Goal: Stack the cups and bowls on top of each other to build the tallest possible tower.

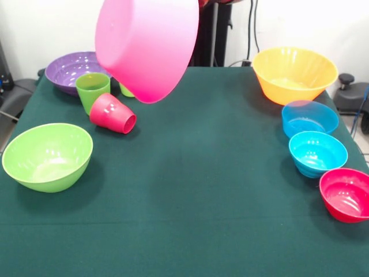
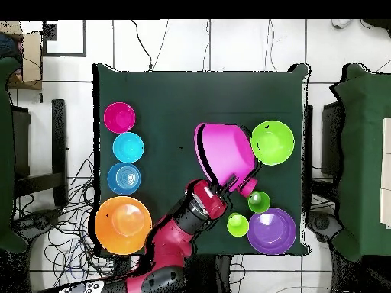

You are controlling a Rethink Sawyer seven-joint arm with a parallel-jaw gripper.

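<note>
Around me: red cup lies tipped on the green table, touching the upright green cup; purple bowl behind them, lime bowl at their 7 o'clock.
Far side: orange bowl, blue bowl, turquoise bowl, small red bowl in a row.
Views: overhead alone shows my gripper and the lime-green cup whole.
Grip: clenched on the pink bowl rim; it hangs tilted, at my 12 o'clock overhead.
</note>
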